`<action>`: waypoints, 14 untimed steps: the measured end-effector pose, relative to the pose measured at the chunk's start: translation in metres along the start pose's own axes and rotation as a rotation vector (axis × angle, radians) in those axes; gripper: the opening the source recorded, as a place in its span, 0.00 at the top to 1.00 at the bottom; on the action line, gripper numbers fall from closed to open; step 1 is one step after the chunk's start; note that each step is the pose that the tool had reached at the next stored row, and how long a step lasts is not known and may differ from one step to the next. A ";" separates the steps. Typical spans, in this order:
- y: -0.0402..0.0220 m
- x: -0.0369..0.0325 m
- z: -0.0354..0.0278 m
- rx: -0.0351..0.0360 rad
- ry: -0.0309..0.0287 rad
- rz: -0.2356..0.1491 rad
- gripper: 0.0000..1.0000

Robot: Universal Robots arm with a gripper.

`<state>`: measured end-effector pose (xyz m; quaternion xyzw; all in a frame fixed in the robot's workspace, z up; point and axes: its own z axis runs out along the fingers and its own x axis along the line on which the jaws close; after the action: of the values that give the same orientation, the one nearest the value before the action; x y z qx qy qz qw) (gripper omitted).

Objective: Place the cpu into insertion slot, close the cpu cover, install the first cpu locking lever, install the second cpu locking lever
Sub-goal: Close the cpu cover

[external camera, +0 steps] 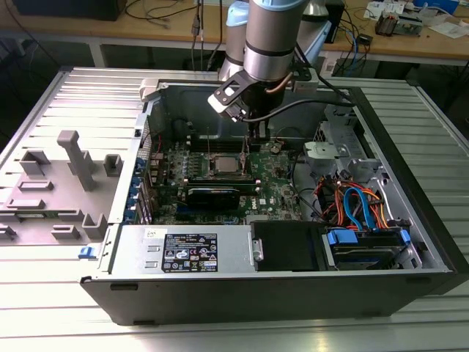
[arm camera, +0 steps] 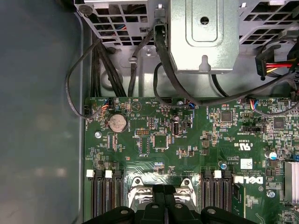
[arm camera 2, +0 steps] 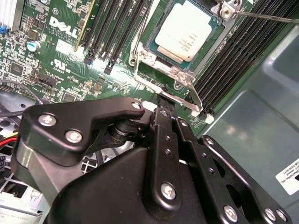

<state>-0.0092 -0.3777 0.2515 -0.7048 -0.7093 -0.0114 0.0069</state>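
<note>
cover step, i judge: cpu (arm camera 2: 187,30) sits in the insertion slot (external camera: 207,167), cpu cover (arm camera 2: 175,71) still open, its edges bare. my claw (arm camera 2: 164,101), pressed together and pinching nothing, hangs just beside the near locking lever (arm camera 2: 149,84); can't tell if touching. the step calls for pushing the raised cover down over the cpu. count: one cpu, one cover, two levers incl. far locking lever (arm camera 2: 266,17).

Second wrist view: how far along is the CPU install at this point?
Done: the cpu lies in the insertion slot, cpu cover still open. In hand: the gripper is at a locking lever by the cover's edge. Left: closing the cover, then latching both levers.
</note>
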 end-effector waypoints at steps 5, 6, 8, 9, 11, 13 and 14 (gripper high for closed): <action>-0.0020 0.0000 0.0002 -0.0001 0.0001 0.000 0.89; -0.0024 0.0000 0.0002 0.0000 0.0001 0.000 0.89; -0.0034 0.0000 0.0003 -0.0001 0.0001 0.000 0.89; -0.0036 0.0000 0.0003 -0.0001 0.0001 0.000 0.89; -0.0042 0.0000 0.0004 0.0000 0.0002 0.000 0.89; -0.0056 0.0000 0.0009 -0.0002 0.0006 0.000 0.89; -0.0069 0.0001 0.0013 -0.0001 0.0006 0.000 0.89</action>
<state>-0.0161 -0.3776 0.2502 -0.7047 -0.7094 -0.0117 0.0071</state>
